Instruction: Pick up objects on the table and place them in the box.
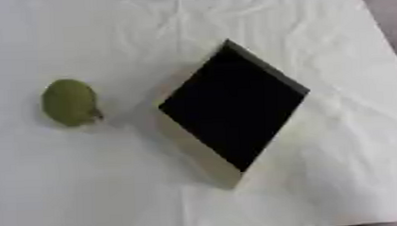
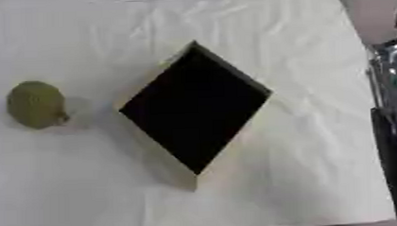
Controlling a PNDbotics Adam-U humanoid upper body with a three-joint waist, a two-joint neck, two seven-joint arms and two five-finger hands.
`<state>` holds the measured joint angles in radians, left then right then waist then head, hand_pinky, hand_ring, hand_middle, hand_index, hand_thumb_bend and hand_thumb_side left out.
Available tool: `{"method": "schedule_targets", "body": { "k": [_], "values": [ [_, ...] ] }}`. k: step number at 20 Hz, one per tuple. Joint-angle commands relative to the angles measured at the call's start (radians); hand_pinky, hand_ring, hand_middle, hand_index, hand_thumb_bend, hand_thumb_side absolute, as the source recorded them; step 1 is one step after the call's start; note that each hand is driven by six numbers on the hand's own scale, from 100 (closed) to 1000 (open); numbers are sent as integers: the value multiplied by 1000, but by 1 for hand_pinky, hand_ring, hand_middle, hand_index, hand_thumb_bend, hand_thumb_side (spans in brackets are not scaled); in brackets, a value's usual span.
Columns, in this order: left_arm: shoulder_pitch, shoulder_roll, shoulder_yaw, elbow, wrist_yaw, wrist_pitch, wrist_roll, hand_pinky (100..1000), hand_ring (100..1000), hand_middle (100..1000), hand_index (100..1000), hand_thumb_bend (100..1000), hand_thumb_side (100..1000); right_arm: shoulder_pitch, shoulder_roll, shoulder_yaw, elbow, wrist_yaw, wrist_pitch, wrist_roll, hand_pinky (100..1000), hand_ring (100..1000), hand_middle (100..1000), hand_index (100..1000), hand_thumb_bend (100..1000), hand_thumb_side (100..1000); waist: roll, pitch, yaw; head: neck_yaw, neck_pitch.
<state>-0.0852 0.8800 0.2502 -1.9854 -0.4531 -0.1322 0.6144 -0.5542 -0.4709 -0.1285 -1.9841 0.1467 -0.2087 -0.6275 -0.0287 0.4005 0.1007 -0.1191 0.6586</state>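
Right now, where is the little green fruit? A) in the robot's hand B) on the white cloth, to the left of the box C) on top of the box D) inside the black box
B: the green fruit lies on the white cloth, left of the box and apart from it; no hand holds it.

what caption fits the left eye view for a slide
Green pear-like fruit lies left of the open, dark-lined box on a white cloth.
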Motion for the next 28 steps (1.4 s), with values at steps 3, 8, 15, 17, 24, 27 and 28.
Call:
{"method": "schedule_targets", "body": {
  "k": [3, 8, 15, 17, 24, 27, 28],
  "values": [
    [-2, 19, 15, -15, 4, 0, 3, 557, 658, 670, 839, 404, 624, -12, -26, -5, -16, 2, 0, 0, 822, 695, 690, 825, 326, 592, 3, -22, 1, 0, 5],
    [2, 16, 15, -15, 3, 2, 0, 557, 660, 675, 847, 398, 627, -13, -27, -5, -16, 2, -1, 1, 821, 695, 689, 825, 326, 591, 4, -23, 1, -1, 5],
    [12, 39, -15, -15, -27, -36, -102, 610, 708, 739, 903, 467, 711, -15, -29, -3, -16, 0, -1, 3, 822, 695, 691, 825, 325, 591, 6, -23, -2, -4, 0],
    [18, 49, -23, -15, -55, -108, -199, 650, 731, 761, 922, 521, 718, -14, -30, -3, -16, 0, 0, 2, 821, 694, 690, 825, 324, 591, 7, -23, -2, -6, -1],
    [24, 60, -16, -15, -132, -243, -488, 780, 792, 809, 935, 579, 599, -14, -30, -3, -16, 0, -1, 4, 822, 694, 689, 825, 321, 592, 10, -23, -2, -8, -1],
    [23, 64, -11, -15, -164, -269, -571, 823, 806, 799, 925, 638, 425, -14, -30, -3, -16, 0, -1, 3, 821, 694, 689, 825, 323, 592, 10, -23, -1, -7, -1],
    [22, 64, -10, -15, -175, -276, -596, 825, 802, 790, 922, 652, 382, -14, -30, -3, -16, 0, -1, 3, 821, 693, 688, 824, 324, 590, 10, -23, -1, -7, -2]
  ]
}}
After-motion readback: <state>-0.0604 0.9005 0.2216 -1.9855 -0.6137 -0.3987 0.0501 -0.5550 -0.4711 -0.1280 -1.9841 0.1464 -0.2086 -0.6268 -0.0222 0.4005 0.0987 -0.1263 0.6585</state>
